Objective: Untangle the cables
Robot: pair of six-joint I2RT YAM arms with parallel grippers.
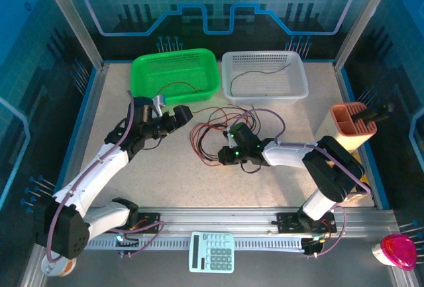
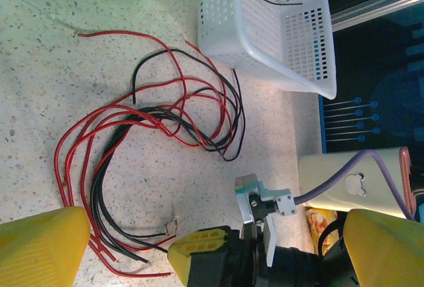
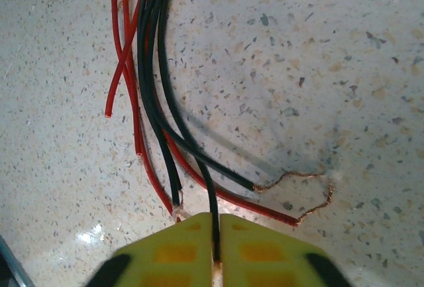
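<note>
The cables (image 1: pixel 215 124) lie as a loose tangle of thin red and black wires on the speckled table, just in front of the two baskets. In the left wrist view the cables (image 2: pixel 159 121) loop across the middle. My right gripper (image 3: pixel 216 237) is low at the tangle's near end, its yellow fingers (image 3: pixel 169 250) shut on one black cable (image 3: pixel 211 201). Beside it lie red and black ends (image 3: pixel 265 187) with bare copper strands. My right gripper (image 1: pixel 226 154) also shows from above. My left gripper (image 1: pixel 182 113) hovers left of the tangle, and its fingers (image 2: pixel 40 247) stand wide apart, holding nothing.
A green basket (image 1: pixel 142 68) at the back left holds a red wire (image 1: pixel 175 88). Beside it, a white basket (image 1: pixel 299 78) holds a black wire (image 1: pixel 265 73). An orange holder (image 1: pixel 354 124) stands at the right. A calculator (image 1: pixel 212 252) lies by the front rail.
</note>
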